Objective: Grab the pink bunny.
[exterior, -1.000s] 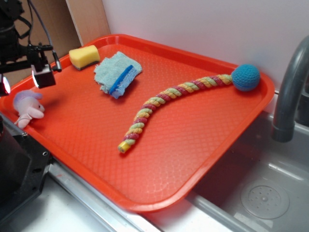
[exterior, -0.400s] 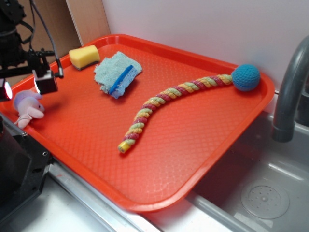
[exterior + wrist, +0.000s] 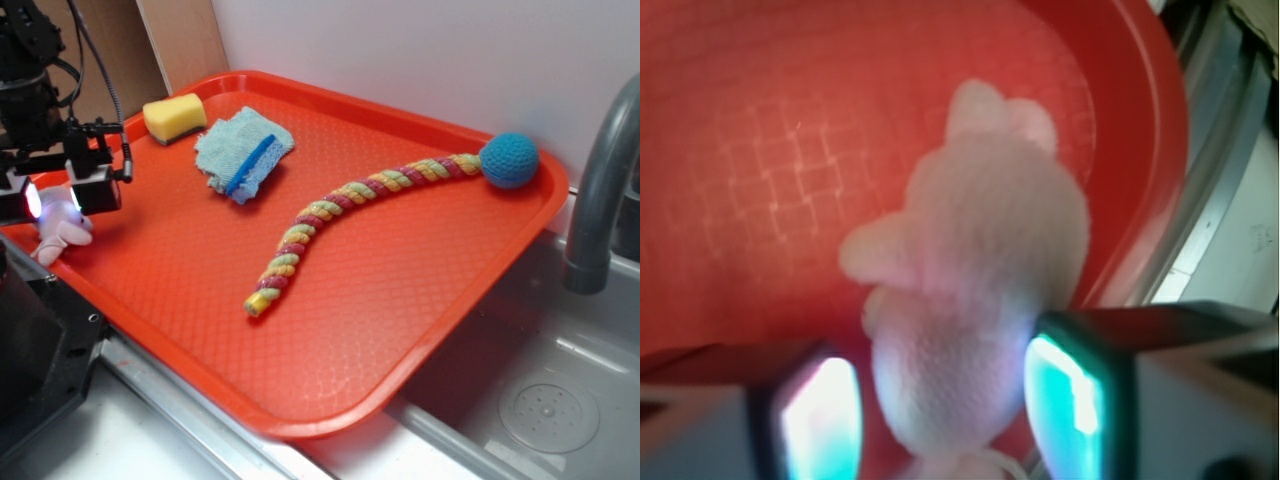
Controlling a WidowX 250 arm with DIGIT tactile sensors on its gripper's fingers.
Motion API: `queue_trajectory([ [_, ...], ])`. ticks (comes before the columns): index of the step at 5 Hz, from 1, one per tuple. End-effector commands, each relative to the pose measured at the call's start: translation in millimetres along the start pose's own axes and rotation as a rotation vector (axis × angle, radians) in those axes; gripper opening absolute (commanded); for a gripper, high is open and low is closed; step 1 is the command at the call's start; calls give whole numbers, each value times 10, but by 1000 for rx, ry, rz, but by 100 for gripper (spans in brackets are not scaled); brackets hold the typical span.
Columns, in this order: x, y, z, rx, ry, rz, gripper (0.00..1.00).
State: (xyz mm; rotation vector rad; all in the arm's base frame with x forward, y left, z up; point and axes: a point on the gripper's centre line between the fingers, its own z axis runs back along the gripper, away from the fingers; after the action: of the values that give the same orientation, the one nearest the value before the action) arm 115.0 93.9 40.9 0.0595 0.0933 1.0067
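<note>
Red tray [image 3: 400, 300] rim, pink bunny [image 3: 975, 300] btwn gripper [image 3: 940, 410] fingers

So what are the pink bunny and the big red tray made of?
The pink bunny looks like soft plush fabric: its surface is fuzzy and matte. The red tray looks like hard plastic: a moulded raised rim, a fine grid texture and a slight sheen.

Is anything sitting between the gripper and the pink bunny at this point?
Nothing visible does. In the wrist view the gripper is open with the pink bunny already partly between its fingers, no other object intervening. The yellow sponge and blue cloth lie farther back on the red tray.
</note>
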Motion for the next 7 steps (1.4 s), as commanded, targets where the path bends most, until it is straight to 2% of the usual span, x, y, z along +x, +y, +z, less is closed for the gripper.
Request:
queue_trajectory([
  [1,-37,54,69,-66,-4,-109,100],
  [2,-37,54,69,-66,-4,-109,100],
  [3,44,261,4,-162,-34,-26,100],
  [4,127,254,-258,-100,-48,1,100],
  [5,138,215,-365,-75,-51,0,0],
  [6,141,187,-373,-69,-38,-52,0],
  [7,140,123,-332,-39,-23,-110,0],
])
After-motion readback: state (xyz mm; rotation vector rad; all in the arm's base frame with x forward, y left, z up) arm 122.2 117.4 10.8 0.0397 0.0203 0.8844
